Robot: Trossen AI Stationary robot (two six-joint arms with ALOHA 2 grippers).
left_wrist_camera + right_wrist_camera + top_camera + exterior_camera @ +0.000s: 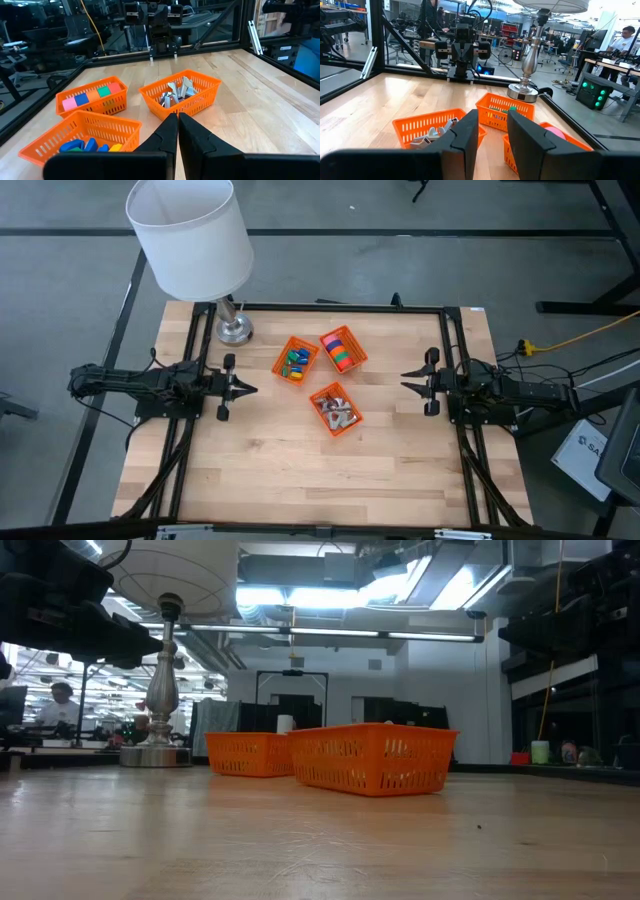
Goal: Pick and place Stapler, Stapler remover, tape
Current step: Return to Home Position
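Note:
Three orange baskets stand mid-table. The far right basket (343,350) holds several coloured tape rolls, which also show in the left wrist view (92,97). The left basket (295,360) holds small blocky blue, yellow and green pieces. The near basket (336,409) holds grey metal pieces (177,92). My left gripper (250,388) is shut and empty, level above the table left of the baskets; its fingers (167,137) nearly meet. My right gripper (404,384) is open and empty to the right of the baskets, with a gap between its fingers (467,132).
A lamp with a white shade (190,235) stands on its metal base (234,330) at the far left of the table. A black frame (450,340) runs along the table's edges. People work at desks (625,37) in the room beyond.

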